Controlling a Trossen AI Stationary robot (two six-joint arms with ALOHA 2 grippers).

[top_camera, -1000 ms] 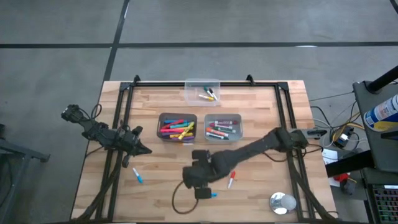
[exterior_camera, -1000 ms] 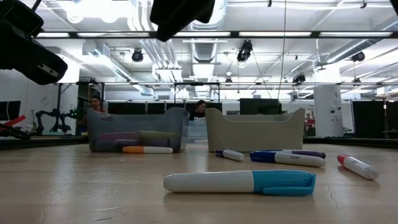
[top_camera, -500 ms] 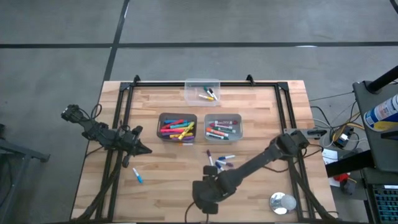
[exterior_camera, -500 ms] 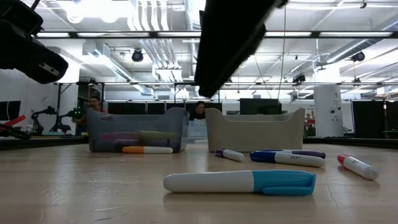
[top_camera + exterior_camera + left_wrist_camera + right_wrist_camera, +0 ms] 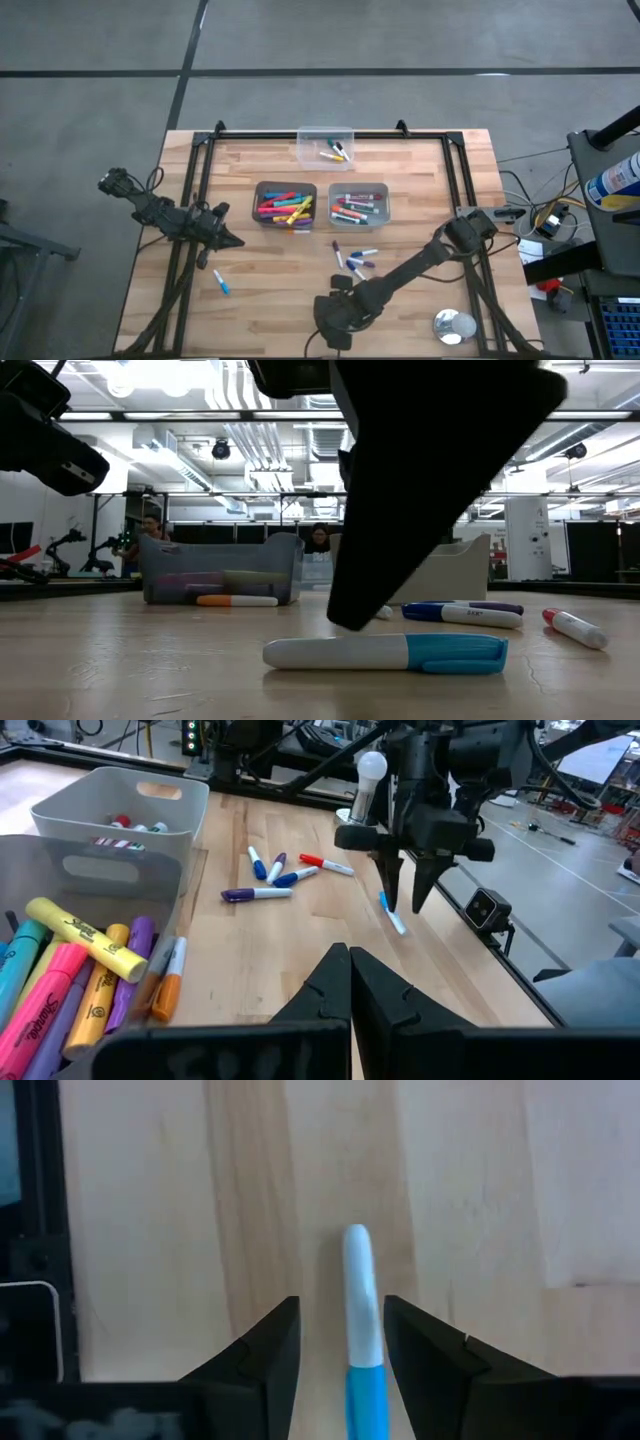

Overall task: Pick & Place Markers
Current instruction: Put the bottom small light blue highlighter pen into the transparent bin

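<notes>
Most of the markers already lie sorted: the grey bin holds a bright pile of highlighters, the pale bin beside it holds red and dark ones, and a clear tray beyond them holds a few more. Several are left on the table. A small cluster of purple, blue and red markers lies just in front of the pale bin, a lone blue marker lies well out from the grey bin near the left claw, whose fingers are pressed together as it waits, and a blue-capped white marker sits at the table's front edge. The right claw hangs spread over that last one, a finger either side, not yet pinching.
</notes>
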